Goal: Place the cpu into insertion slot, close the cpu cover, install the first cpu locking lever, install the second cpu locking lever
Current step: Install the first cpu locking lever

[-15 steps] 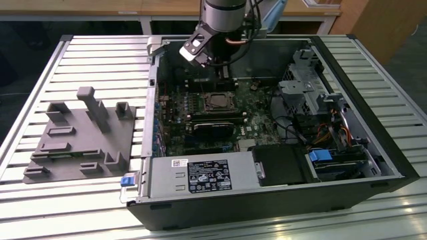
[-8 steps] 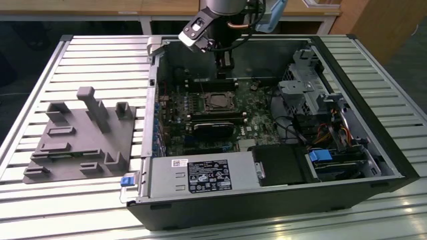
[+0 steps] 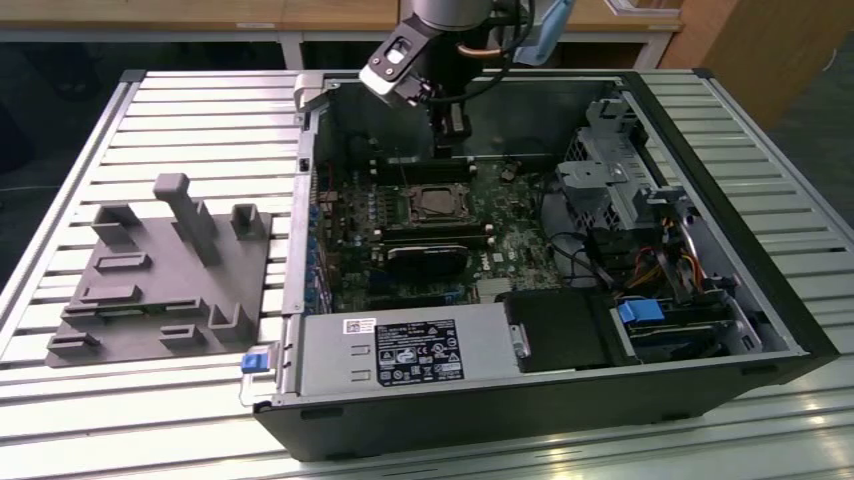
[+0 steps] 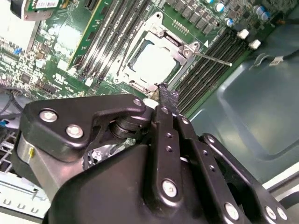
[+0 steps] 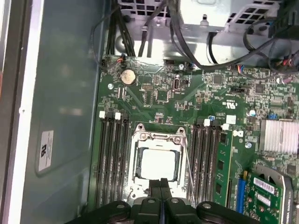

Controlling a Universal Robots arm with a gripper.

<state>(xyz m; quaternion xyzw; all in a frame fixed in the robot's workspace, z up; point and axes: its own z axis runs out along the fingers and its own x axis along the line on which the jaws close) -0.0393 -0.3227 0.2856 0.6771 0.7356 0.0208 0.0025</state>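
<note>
Fingers (image 5: 155, 192) pressed together and empty hover just beside the cpu cover (image 5: 159, 138), which lies shut over the seated cpu (image 5: 158, 164). Lever work seems in hand: one thin locking lever (image 4: 212, 57) looks unlatched, wanting a downward push and hooking.

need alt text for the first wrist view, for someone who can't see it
The shut tool sits at one edge of the cpu cover, which lies closed over the silvery cpu. They sit on a green motherboard inside a computer case, with memory slots on both sides of the socket.
</note>
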